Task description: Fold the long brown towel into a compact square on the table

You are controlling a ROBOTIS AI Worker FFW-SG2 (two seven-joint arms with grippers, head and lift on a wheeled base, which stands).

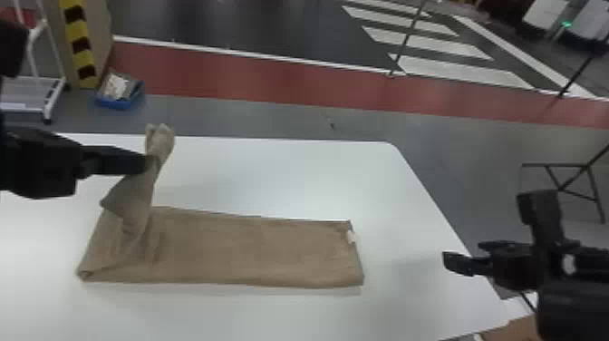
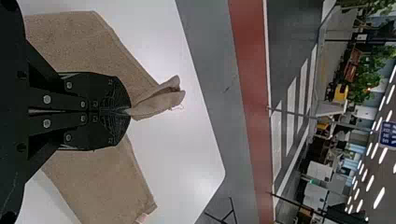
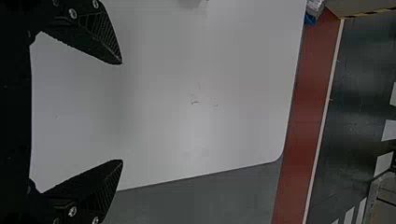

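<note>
On the head view's clock face, the brown towel [image 1: 258,254] lies as a long strip on the table [image 1: 272,177] from 8 to 5 o'clock. At 9 o'clock the left gripper [image 1: 147,164] has its jaws closed on the 8 o'clock end, holding it up, a bunched tip poking past them, presumably so that end can be laid over towards 5. The pinch looks narrow, so the fold may land twisted. The right gripper [image 3: 122,112], at 4 o'clock, has jaws wide apart and empty, probably to leave the fold room.
</note>
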